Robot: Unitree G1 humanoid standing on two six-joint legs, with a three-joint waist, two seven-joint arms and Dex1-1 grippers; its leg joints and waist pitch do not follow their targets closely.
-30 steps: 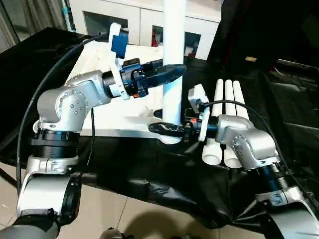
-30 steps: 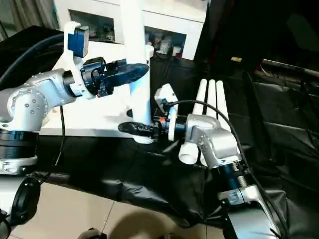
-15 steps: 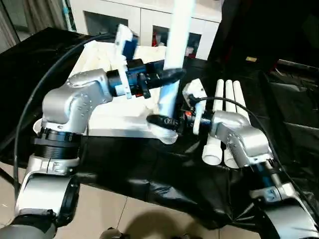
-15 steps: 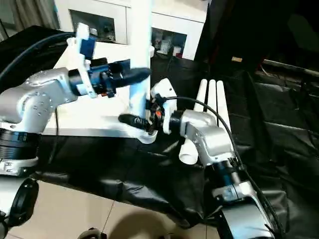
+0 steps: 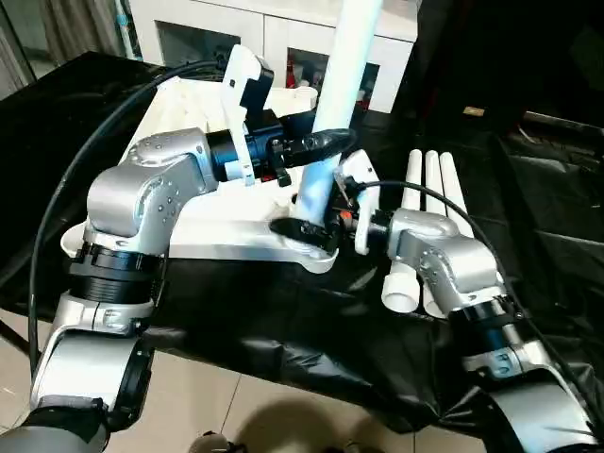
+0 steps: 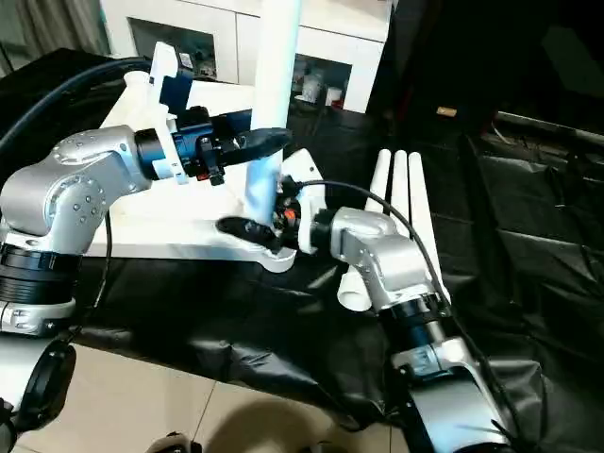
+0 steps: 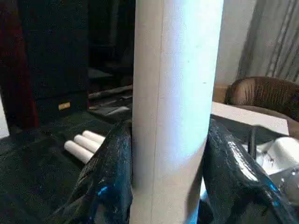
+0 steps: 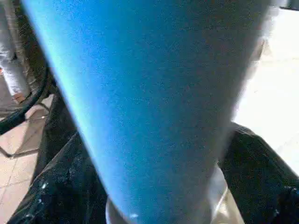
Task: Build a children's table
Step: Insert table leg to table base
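Children's table top [image 5: 203, 222] lies flat, white, on the black-draped work table [image 5: 283, 330], near its front edge. One white leg [image 5: 342, 71] is held with its foot just left of the top's near right corner socket [image 5: 316, 253], leaning a little toward the robot's right at its upper end, which runs out of frame.

Left gripper [image 5: 326, 143] reaches in level from the left and is clamped on the leg about midway up; in the left wrist view both black fingers [image 7: 112, 177] press against the tube's sides with no gap.

Right gripper [image 5: 304, 229] comes in level from the right, low at the foot of the leg near the socket. In the right wrist view its fingers [image 8: 261, 163] stand to either side of the tube. Fingers look parted wider than the tube, but whether they touch it cannot be told.

Three spare legs [image 5: 427, 226] lie side by side, touching one another, on the black drape to the right of the top, partly behind the right forearm.

White cabinet [image 5: 274, 33] stands beyond the work table
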